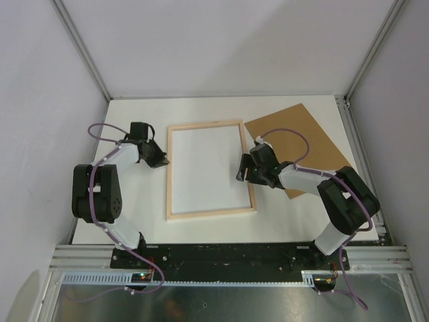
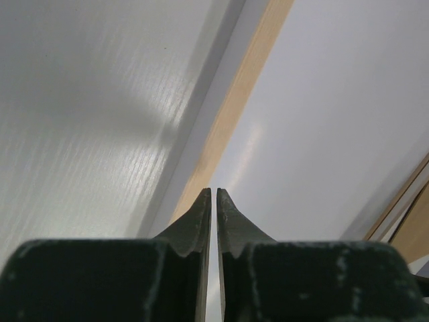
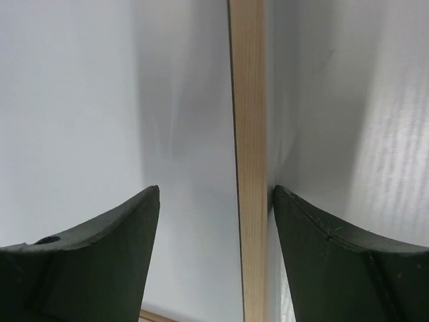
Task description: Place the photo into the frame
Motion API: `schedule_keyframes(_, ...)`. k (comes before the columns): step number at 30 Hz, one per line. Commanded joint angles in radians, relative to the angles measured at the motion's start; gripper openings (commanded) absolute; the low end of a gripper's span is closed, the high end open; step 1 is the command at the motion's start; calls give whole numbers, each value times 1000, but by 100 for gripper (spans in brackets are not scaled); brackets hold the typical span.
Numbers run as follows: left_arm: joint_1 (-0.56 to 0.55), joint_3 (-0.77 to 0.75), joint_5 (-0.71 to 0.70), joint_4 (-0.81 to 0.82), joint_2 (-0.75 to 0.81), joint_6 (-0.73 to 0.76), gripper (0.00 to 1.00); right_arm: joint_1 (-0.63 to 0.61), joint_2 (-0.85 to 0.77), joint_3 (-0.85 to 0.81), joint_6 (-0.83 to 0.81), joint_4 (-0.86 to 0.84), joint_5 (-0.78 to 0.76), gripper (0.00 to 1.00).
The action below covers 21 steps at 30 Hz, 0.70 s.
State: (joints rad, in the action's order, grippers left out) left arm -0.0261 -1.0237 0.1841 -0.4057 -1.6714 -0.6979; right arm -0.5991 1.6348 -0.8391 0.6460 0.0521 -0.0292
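- Pale wood is shown uppermost on the frame (image 1: pixel 211 212), which is laid back-up at the middle of the white table (image 1: pixel 134 114), presumably so that it can be loaded from behind.
- The photo (image 1: pixel 209 168) is judged to be the smooth white sheet filling the opening, laid face down; no printed side is shown to confirm it.
- The right gripper (image 1: pixel 242 173) is placed at the frame's 3 o'clock rail. Its fingers are spread apart, one on each side of the wood with nothing clamped, probably to steady or square that rail.
- The left gripper (image 1: pixel 163 161) is set at 9 o'clock. Its fingers are held all but together on nothing, tips just beside the rail, as if for nudging.
- The brown backing board (image 1: pixel 301 134) is seen flat at 2 o'clock, partly under the right arm and not yet fitted.
- The table is enclosed by plain pale walls (image 1: pixel 221 47), with metal posts (image 1: pixel 84 54) at the corners.
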Motion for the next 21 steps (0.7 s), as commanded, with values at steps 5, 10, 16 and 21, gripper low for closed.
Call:
schedule_keyframes(5, -4, -51, 28, 9, 83, 25, 12, -94, 34, -65, 4, -11, 16, 73)
schedule_keyframes(10, -4, -59, 41, 9, 95, 31, 12, -110, 68, -108, -6, -8, 18, 74)
schedule_keyframes(16, -5, -56, 64, 9, 122, 36, 14, -114, 153, -198, -25, -11, 45, 74)
schedule_keyframes(21, -5, -55, 95, 10, 139, 47, 15, -113, 202, -280, -45, 21, 47, 75)
